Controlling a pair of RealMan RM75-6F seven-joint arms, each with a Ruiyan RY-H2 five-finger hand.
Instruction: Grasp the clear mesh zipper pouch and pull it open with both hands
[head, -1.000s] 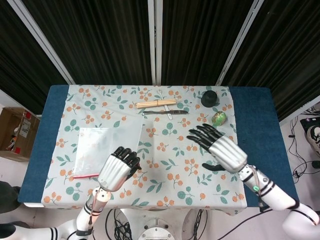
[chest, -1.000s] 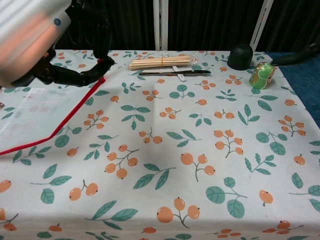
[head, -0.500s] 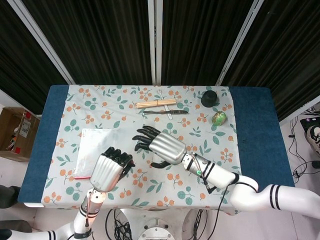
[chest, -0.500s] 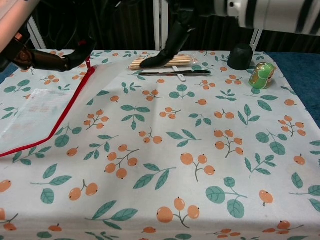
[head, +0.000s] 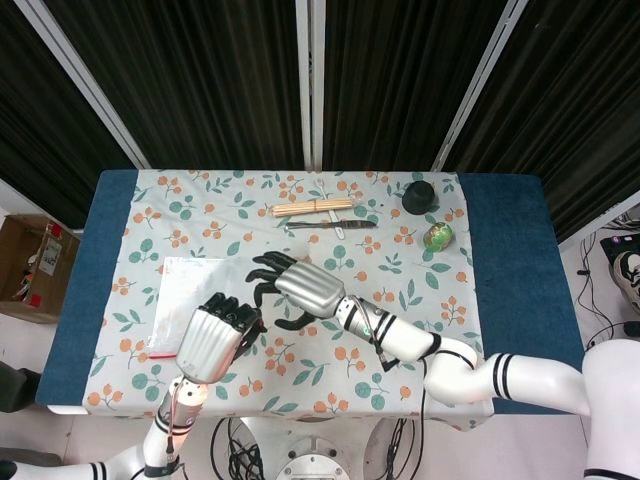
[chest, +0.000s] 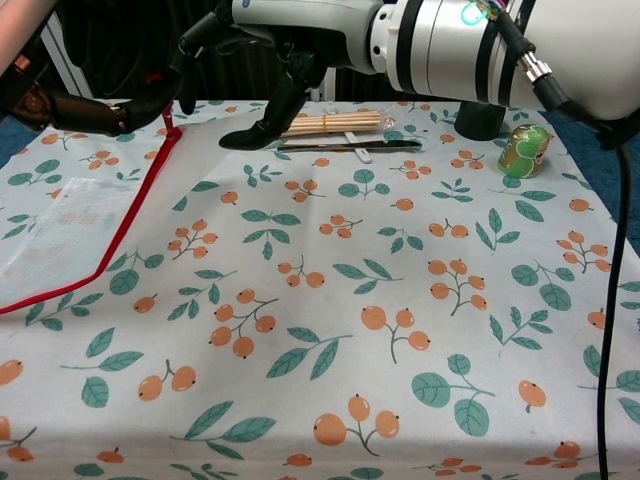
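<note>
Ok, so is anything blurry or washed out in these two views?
Head view: evenly lit and sharp, with soft shadows under both hands. Chest view: the right hand and its forearm loom large and bright near the lens, the left hand is cropped at the frame's corner.

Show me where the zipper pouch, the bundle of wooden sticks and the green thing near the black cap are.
clear mesh zipper pouch (head: 190, 285), head view, on its flat clear face.
bundle of wooden sticks (head: 311, 207), head view, on the middle of the bundle.
green thing (chest: 525, 150), chest view, on its front.
</note>
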